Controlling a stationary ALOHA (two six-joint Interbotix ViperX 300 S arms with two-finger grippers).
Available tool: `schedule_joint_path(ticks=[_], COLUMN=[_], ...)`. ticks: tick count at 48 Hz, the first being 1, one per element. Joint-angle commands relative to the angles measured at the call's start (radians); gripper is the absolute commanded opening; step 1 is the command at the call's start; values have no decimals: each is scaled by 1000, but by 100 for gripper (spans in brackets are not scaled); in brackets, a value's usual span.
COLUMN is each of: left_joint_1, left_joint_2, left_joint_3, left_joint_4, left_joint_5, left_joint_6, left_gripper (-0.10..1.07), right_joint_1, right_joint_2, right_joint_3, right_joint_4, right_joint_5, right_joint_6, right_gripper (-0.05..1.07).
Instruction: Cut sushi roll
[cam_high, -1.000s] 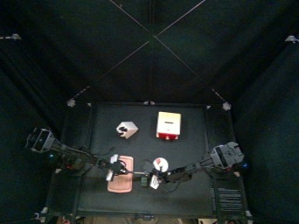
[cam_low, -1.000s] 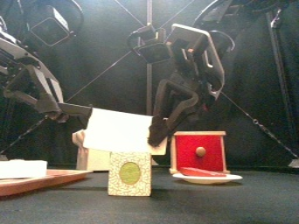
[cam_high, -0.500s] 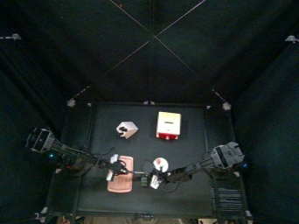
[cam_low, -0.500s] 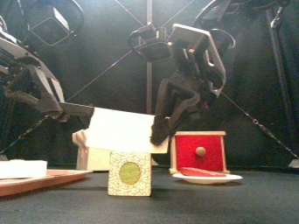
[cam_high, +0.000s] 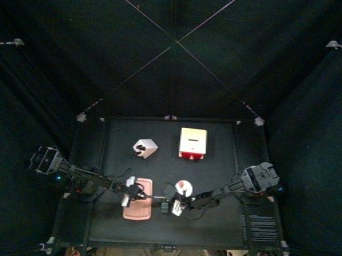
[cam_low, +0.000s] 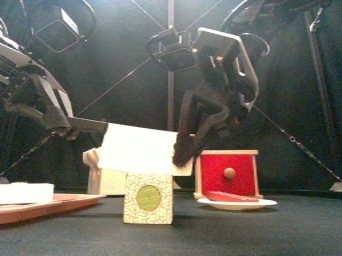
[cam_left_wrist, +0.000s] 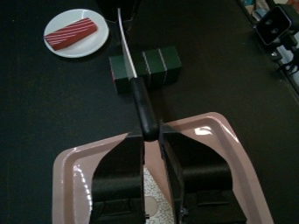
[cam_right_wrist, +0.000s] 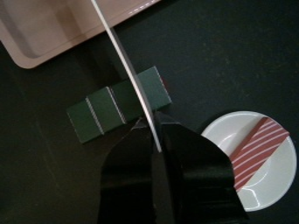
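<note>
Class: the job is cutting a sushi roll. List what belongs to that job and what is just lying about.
Belongs to the job:
- knife, held in the right gripper
- sushi roll
- pink tray beside it

Lying about:
- white plate with a red-striped piece
- red box
</note>
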Motion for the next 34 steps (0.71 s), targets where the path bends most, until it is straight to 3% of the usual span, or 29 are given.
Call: schedule_joint_path(ticks=[1, 34], left_joint_1=[-25, -26], left_joint_2=[-3, 0], left_joint_3=[11, 15], left_joint_4=[5, 5], left_joint_5=[9, 11], left_joint_6=[3, 3], left_gripper=[44, 44], right_joint_1=[8, 12], right_joint_2=[-15, -6], right_joint_3=[17, 15], right_joint_4=[20, 41], right_joint_5=[25, 9], right_joint_6=[9, -2], right_gripper=[27, 27])
